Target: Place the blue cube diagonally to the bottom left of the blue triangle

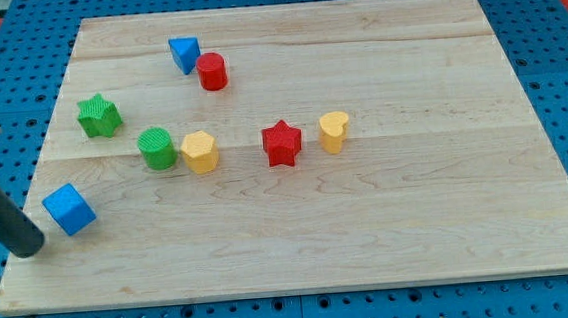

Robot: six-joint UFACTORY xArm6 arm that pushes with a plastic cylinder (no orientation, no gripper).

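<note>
The blue cube (69,209) sits near the left edge of the wooden board, in the lower left of the view. The blue triangle (184,54) lies near the view's top, left of centre, touching or almost touching a red cylinder (212,72) on its right. My tip (30,247) is at the board's left edge, just below and left of the blue cube, a small gap away from it. The dark rod runs up and left out of the view.
A green star (99,116) lies between the cube and the triangle. A green cylinder (157,148) and a yellow hexagon (200,151) stand side by side mid-board. A red star (282,143) and a yellow heart (333,131) lie right of them.
</note>
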